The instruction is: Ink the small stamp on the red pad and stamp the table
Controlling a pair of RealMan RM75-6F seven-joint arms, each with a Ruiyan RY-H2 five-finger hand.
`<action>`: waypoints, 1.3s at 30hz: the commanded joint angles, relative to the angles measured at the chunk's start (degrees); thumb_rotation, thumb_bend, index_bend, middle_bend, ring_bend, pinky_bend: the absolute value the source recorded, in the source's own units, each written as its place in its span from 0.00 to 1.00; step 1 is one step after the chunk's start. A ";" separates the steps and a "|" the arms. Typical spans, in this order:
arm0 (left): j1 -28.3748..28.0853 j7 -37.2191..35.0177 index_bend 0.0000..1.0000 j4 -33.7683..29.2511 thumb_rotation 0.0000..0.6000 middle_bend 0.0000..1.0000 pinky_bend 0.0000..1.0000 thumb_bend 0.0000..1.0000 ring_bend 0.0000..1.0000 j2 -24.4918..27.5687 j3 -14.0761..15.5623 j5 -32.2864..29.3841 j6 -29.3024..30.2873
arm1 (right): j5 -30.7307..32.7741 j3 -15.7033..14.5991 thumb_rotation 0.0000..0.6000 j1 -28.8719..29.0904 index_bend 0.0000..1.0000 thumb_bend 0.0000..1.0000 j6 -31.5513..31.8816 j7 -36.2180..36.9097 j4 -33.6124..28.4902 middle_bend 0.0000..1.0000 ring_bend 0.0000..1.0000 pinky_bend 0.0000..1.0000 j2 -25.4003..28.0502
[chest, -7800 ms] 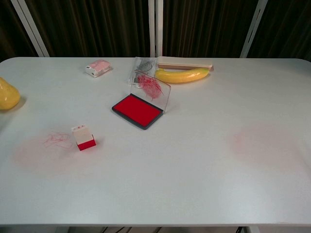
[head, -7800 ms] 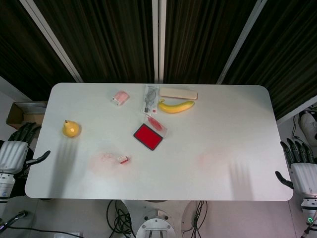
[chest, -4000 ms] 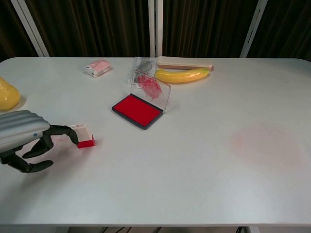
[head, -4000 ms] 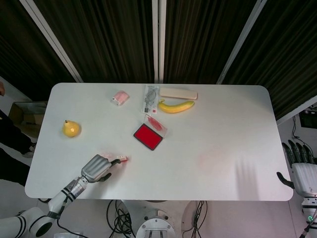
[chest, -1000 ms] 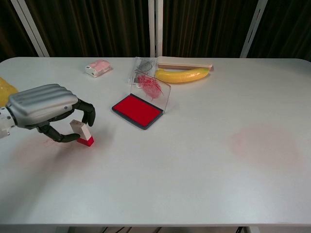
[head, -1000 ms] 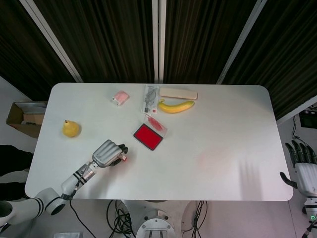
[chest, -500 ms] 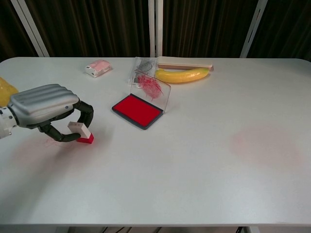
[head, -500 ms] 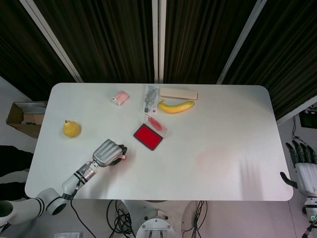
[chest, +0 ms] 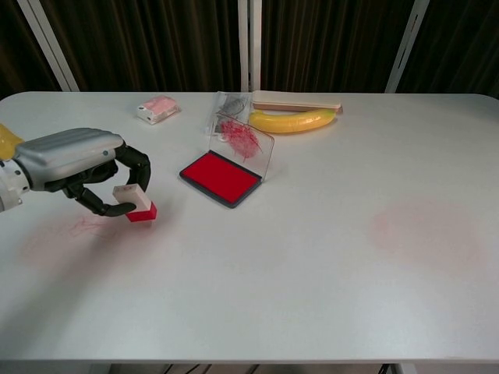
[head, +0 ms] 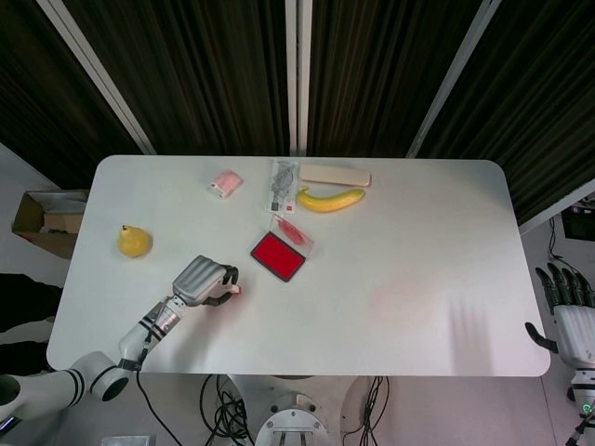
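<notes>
My left hand (chest: 78, 167) (head: 201, 281) pinches the small stamp (chest: 135, 202) (head: 233, 290), a white block with a red base, tilted and lifted just off the table. The open red ink pad (chest: 220, 177) (head: 278, 255) lies to the right of the stamp, its clear lid (chest: 245, 143) standing up behind it and smeared with red. My right hand (head: 569, 316) hangs beyond the table's right edge with fingers apart, holding nothing; the chest view does not show it.
A banana (chest: 291, 121) (head: 330, 199) and a flat beige bar (chest: 296, 100) lie at the back middle, a pink packet (chest: 156, 108) (head: 224, 182) at the back left, a yellow pear (head: 133, 242) at the left. Faint red scribbles (chest: 84, 227) mark the table near the stamp.
My left hand reached in, closed on the stamp and has now raised it off the table, shifting slightly toward the ink pad. The right hand stayed off the table.
</notes>
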 commanded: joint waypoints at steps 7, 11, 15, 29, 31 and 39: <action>-5.55 -1.11 0.64 -0.52 1.00 0.68 1.00 0.44 0.93 -0.75 -5.91 -2.58 -3.60 | -0.10 0.05 1.00 0.04 0.00 0.15 0.17 -0.68 -0.78 0.00 0.00 0.00 0.23; -8.82 0.21 0.64 1.06 1.00 0.68 1.00 0.45 0.94 -2.92 -8.84 -4.63 -6.25 | -0.08 0.07 1.00 -0.09 0.00 0.15 0.42 -1.09 -1.33 0.00 0.00 0.00 0.50; -12.28 0.13 0.64 4.50 1.00 0.68 1.00 0.45 0.94 -5.72 -11.34 -8.30 -11.31 | -0.04 0.07 1.00 -0.21 0.00 0.15 0.60 -1.42 -1.73 0.00 0.00 0.00 0.81; -18.34 -0.56 0.65 18.76 1.00 0.69 1.00 0.46 0.94 -14.72 -11.88 -11.84 -18.21 | 1.40 0.47 1.00 0.11 0.00 0.15 -0.89 -1.67 -1.63 0.00 0.00 0.00 1.12; -18.63 -1.28 0.65 19.84 1.00 0.69 1.00 0.46 0.94 -15.39 -11.77 -11.90 -18.46 | 1.48 0.53 1.00 0.29 0.00 0.15 -1.16 -1.73 -1.61 0.00 0.00 0.00 0.98; -19.20 -2.82 0.65 24.70 1.00 0.69 1.00 0.46 0.94 -18.13 -10.58 -12.13 -20.20 | 1.58 0.50 1.00 0.52 0.00 0.15 -1.59 -1.89 -1.41 0.00 0.00 0.00 0.55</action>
